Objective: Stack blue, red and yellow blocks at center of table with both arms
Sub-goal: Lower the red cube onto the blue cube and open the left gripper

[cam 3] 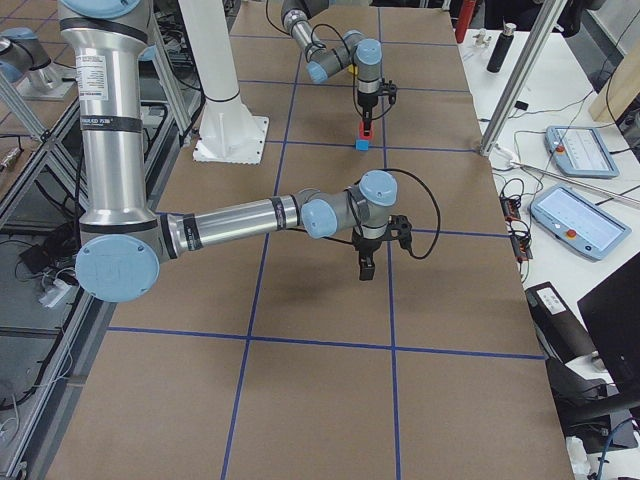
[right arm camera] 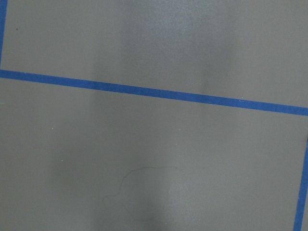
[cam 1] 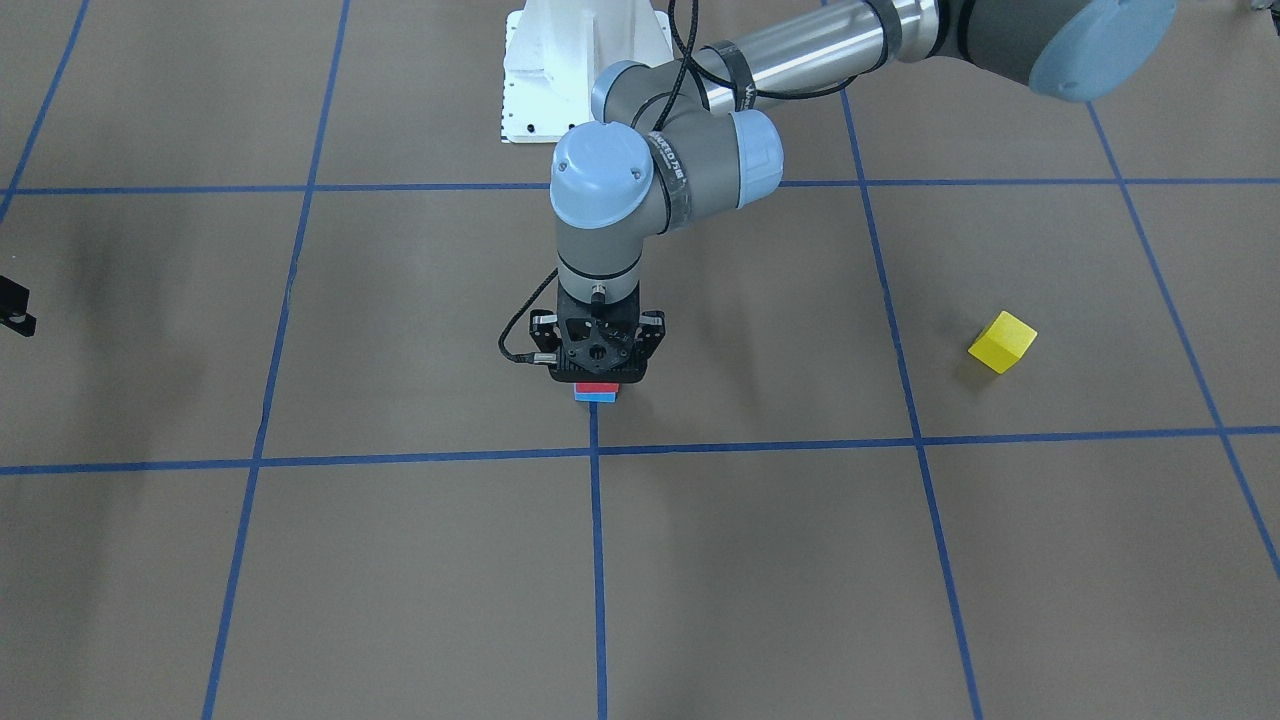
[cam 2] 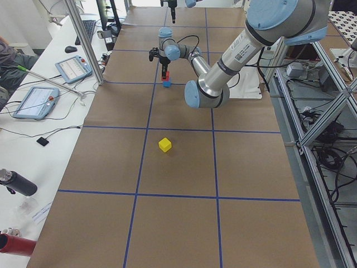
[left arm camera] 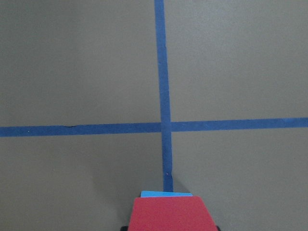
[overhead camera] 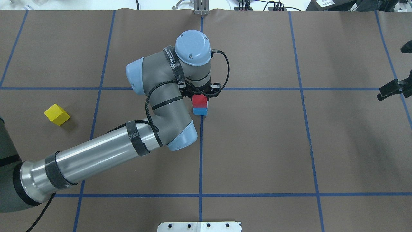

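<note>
A red block (overhead camera: pixel 199 100) sits on top of a blue block (overhead camera: pixel 200 111) at the table's center, by a crossing of blue tape lines. My left gripper (overhead camera: pixel 199 95) points straight down and is shut on the red block (cam 1: pixel 597 384); the blue block (cam 1: pixel 596 397) shows just beneath it. In the left wrist view the red block (left arm camera: pixel 171 215) fills the bottom edge with the blue block (left arm camera: pixel 166 194) peeking out behind. A yellow block (overhead camera: pixel 57 114) lies alone on the robot's left side. My right gripper (overhead camera: pixel 384 92) hovers at the right edge; I cannot tell whether it is open.
The brown table (overhead camera: pixel 257 145) carries a grid of blue tape lines. The white robot base (cam 1: pixel 585 70) stands at the table's near edge. The left arm's elbow and forearm (overhead camera: pixel 161 129) stretch over the left half.
</note>
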`<action>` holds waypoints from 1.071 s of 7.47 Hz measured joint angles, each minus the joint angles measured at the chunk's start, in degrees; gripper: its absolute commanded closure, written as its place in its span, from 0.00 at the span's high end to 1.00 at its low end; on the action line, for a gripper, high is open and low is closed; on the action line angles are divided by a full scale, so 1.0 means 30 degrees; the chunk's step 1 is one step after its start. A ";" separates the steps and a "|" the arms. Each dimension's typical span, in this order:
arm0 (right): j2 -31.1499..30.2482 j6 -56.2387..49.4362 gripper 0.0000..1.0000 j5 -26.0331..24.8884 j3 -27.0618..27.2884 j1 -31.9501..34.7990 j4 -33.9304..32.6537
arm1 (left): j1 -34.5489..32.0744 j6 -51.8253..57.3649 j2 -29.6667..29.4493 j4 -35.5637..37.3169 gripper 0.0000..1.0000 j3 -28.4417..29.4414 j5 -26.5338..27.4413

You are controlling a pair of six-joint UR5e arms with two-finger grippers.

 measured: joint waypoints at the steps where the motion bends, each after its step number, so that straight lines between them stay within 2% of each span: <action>1: -0.0001 0.0001 1.00 0.0000 0.0000 0.0001 0.0000 | 0.0012 -0.0012 0.0010 0.0007 0.00 -0.0002 0.0000; 8: -0.0025 -0.0016 1.00 0.0010 -0.0019 0.0001 0.0000 | 0.0209 -0.0017 0.0012 0.0701 0.00 -0.0415 0.0005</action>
